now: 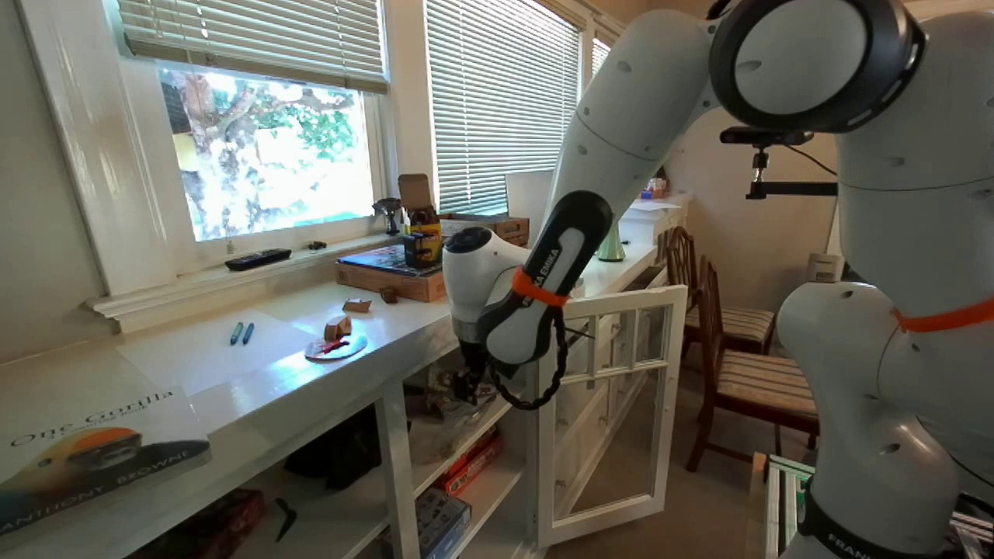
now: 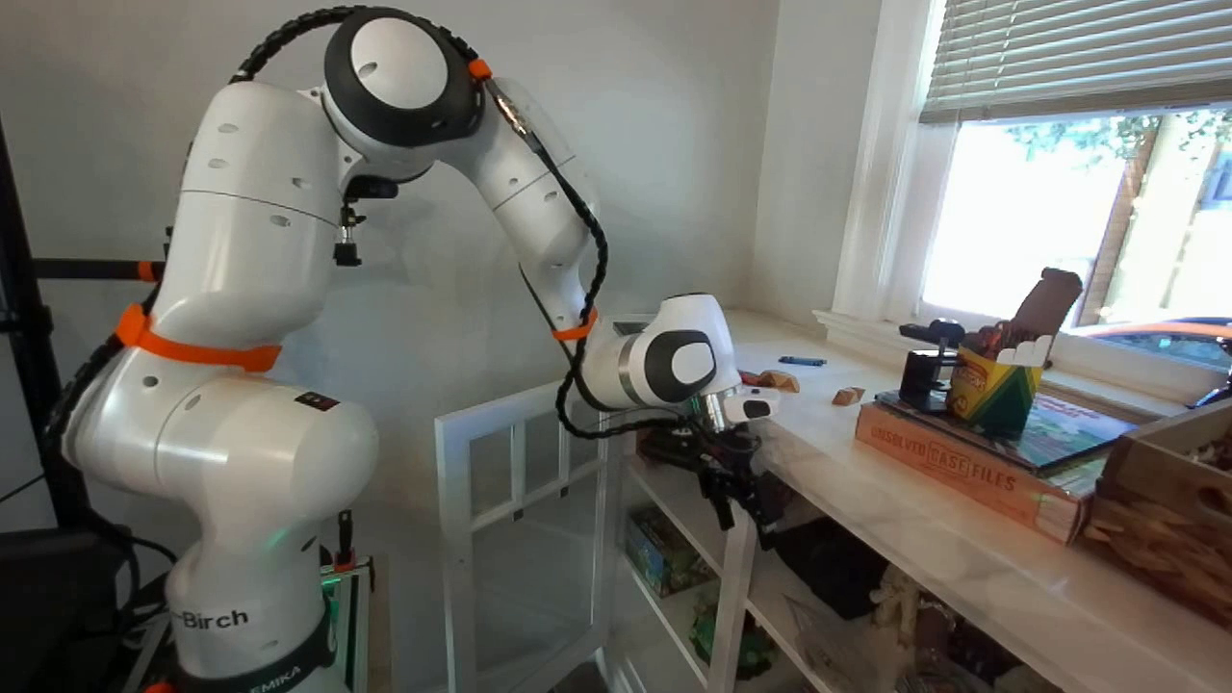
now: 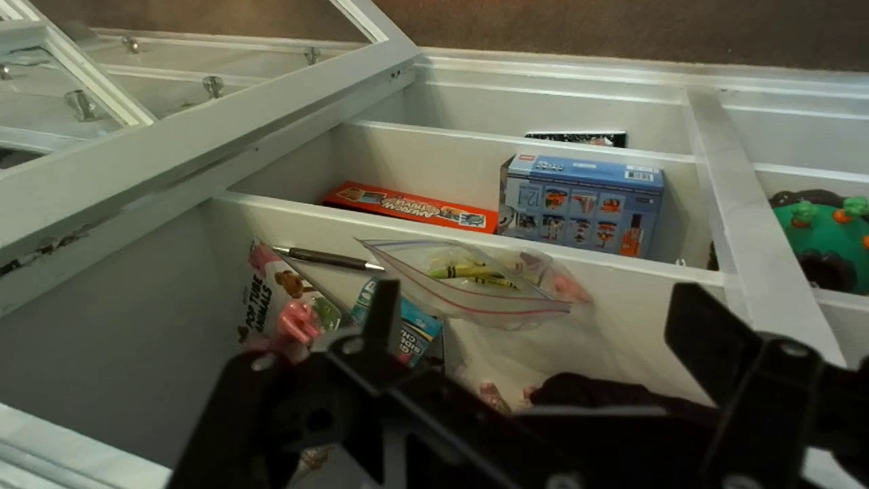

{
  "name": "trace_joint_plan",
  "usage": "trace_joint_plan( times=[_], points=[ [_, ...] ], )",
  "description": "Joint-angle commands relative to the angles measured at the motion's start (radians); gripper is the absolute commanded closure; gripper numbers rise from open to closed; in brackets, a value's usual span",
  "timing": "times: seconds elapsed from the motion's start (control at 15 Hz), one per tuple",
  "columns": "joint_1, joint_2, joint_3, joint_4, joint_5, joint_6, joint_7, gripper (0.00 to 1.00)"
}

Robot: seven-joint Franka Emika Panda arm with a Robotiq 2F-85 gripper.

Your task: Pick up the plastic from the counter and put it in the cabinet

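Note:
A clear plastic zip bag [image 3: 468, 305] with yellow crayons and a pink item lies on the upper shelf inside the white cabinet [image 3: 611, 268], in the wrist view. Clear plastic [image 1: 439, 439] also shows on that shelf in an exterior view. My gripper [image 3: 536, 305] is open, its two fingers wide apart with nothing held between them. The bag lies between and beyond the fingertips. In both exterior views the gripper [image 1: 472, 382] [image 2: 746, 505] points down at the cabinet opening, below the edge of the white counter [image 1: 419, 322]. The gripper's body hides part of the shelf.
The cabinet's glass door [image 1: 613, 419] stands open. A pen [image 3: 329, 258], a toy packet [image 3: 278, 299] and a blue packet [image 3: 414, 326] lie by the bag. Boxes [image 3: 580, 204] stand one shelf lower. On the counter are a book [image 1: 93, 458], crayons [image 1: 242, 334] and cardboard pieces [image 1: 338, 328].

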Motion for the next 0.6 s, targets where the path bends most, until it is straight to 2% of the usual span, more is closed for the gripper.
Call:
trace_joint_plan(
  times=[0.0, 0.13, 0.27, 0.53],
  points=[
    [-0.068, -0.13, 0.073, -0.038, -0.105, -0.035, 0.098, 0.0],
    [-0.128, -0.175, 0.134, -0.047, -0.141, -0.056, 0.135, 0.0],
    [-0.216, -0.224, 0.225, -0.061, -0.16, -0.067, 0.154, 0.0],
    [-0.448, -0.286, 0.456, -0.076, -0.206, -0.093, 0.188, 0.0]
  ],
)
